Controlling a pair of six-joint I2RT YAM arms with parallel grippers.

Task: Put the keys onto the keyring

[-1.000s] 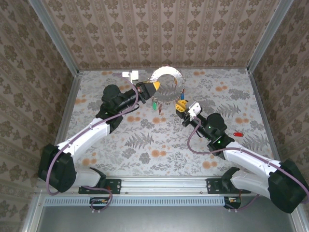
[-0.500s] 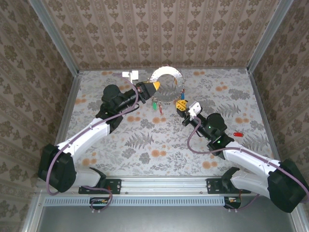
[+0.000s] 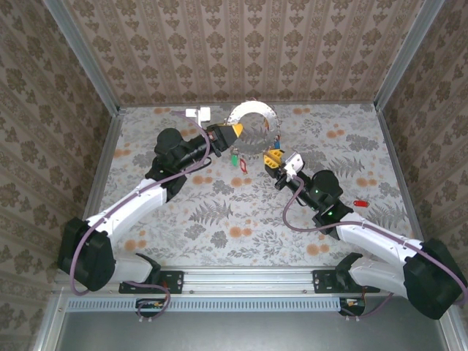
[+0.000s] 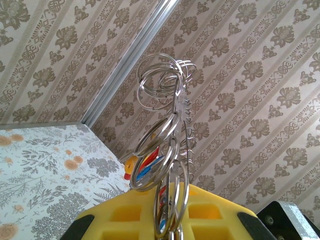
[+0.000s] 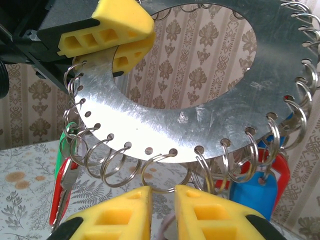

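Over the floral table (image 3: 219, 219) the left gripper (image 3: 232, 131) clamps the flat silvery metal keyring (image 3: 254, 107) upright. Several colour-headed keys (image 3: 235, 159) already hang from it. The right gripper (image 3: 273, 157) sits beneath, nearly closed, its grip unclear — one red key (image 3: 360, 202) lies loose.

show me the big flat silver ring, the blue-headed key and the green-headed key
flat silver metal keyring (image 5: 150, 129), right wrist view, its lower band
blue plastic-headed key (image 5: 257, 192), right wrist view, its head
green plastic-headed key (image 3: 234, 158), top view, its head
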